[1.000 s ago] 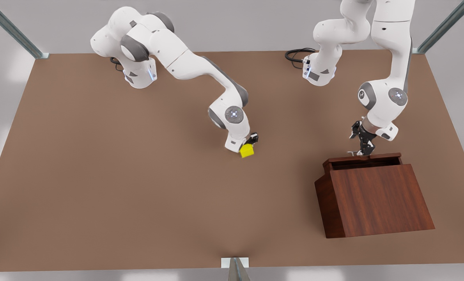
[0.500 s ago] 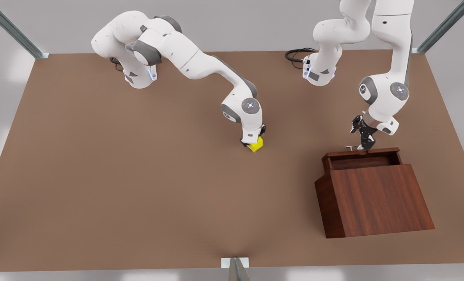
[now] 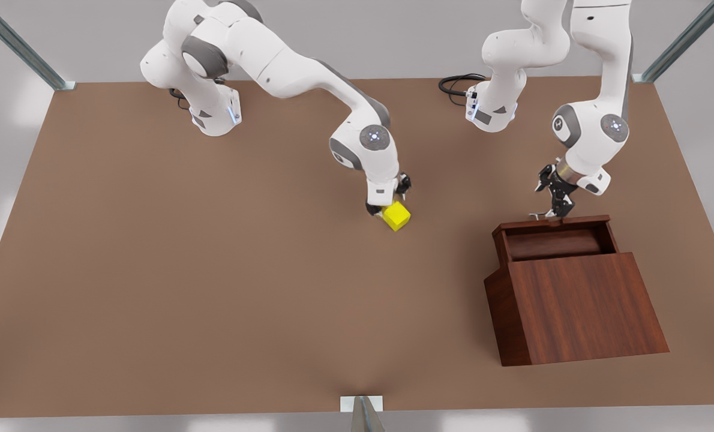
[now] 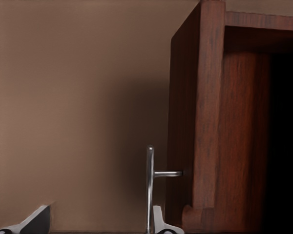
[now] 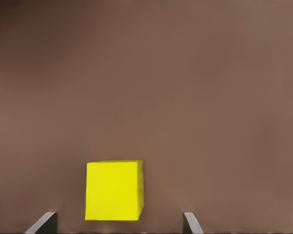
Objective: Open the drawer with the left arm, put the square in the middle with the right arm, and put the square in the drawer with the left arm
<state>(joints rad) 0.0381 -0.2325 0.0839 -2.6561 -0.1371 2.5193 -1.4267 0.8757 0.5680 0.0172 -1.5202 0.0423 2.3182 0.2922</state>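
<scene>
The square [image 3: 396, 216] is a small yellow cube resting on the brown tabletop [image 3: 309, 252] near its middle. My right gripper [image 3: 387, 208] hovers just over it, open. In the right wrist view the square [image 5: 115, 190] sits between the spread fingertips [image 5: 45, 223], touching neither. The drawer [image 3: 552, 241] is pulled partly out of the slant-topped cabinet [image 3: 579, 306] towards the back. My left gripper [image 3: 552, 213] is at the drawer's silver handle [image 3: 539, 216] and is open; the handle [image 4: 150, 187] stands just inside one finger [image 4: 158, 222].
Both arm bases stand at the table's back edge, with a black cable [image 3: 456, 84] by the base on the front view's right. Open tabletop lies between the square and the cabinet.
My right gripper carried the square towards the front view's right, set it down and opened. My left gripper drew the drawer further out towards the back.
</scene>
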